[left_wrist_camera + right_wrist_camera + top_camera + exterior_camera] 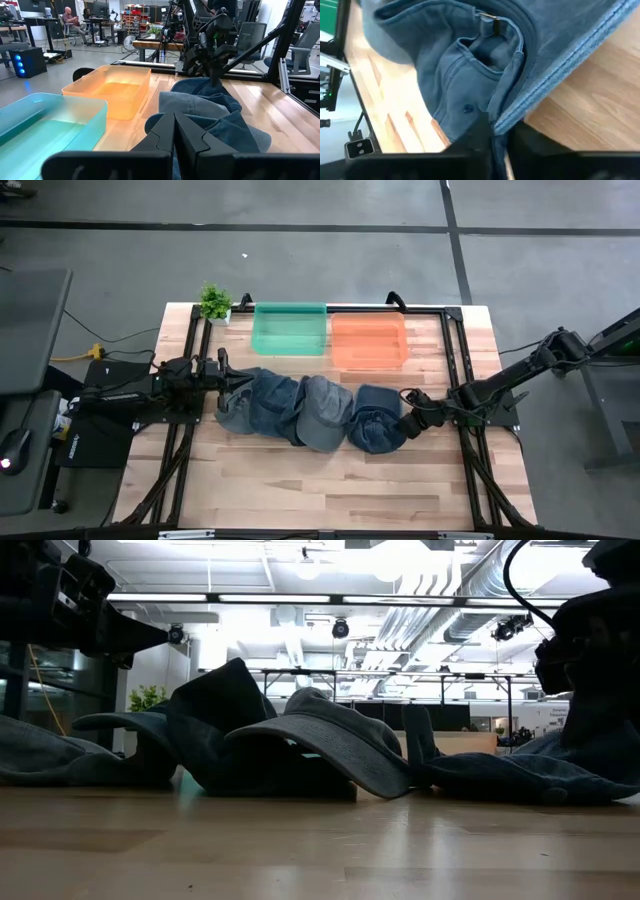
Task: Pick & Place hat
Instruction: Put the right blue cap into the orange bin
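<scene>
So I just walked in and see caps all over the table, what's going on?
The right gripper has closed on the edge of the rightmost denim hat in a row of hats on the table. The left gripper sits shut at the row's other end. The green bin and orange bin hold no hats.

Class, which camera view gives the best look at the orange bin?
The high view: the orange bin shows whole, beside the green bin. The left wrist view shows it near, from the side. The low view shows a bit of it behind the hats; the right wrist view does not show it.

blue denim hat (pixel 376 423), rumpled, mid-table
</scene>
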{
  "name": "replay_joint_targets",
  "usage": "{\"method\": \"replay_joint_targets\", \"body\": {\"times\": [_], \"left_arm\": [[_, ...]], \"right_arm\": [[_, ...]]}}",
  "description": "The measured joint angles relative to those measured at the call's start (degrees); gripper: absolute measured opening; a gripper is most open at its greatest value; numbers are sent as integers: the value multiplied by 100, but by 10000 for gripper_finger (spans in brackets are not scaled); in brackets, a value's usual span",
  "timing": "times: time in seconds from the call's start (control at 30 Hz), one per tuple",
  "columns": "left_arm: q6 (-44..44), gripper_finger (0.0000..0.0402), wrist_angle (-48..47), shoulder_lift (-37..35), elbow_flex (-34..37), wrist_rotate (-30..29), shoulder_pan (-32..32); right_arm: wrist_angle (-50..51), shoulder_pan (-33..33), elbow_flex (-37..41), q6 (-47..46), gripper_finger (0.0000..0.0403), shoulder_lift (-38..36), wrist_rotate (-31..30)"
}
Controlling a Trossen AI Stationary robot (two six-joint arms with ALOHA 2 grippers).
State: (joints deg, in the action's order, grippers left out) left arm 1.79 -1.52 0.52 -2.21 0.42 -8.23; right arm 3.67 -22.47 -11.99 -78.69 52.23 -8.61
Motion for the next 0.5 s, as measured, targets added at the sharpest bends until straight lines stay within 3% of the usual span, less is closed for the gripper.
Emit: {"method": "replay_joint_targets", "body": {"times": [0.33,0.5], "left_arm": [[-1,1,0,2,1,0,0],[-1,1,0,0,-1,1,0]], "right_arm": [[-103,-1,-20,112,10,-9,-84],[458,-1,-467,322,9,-9,-109]]}}
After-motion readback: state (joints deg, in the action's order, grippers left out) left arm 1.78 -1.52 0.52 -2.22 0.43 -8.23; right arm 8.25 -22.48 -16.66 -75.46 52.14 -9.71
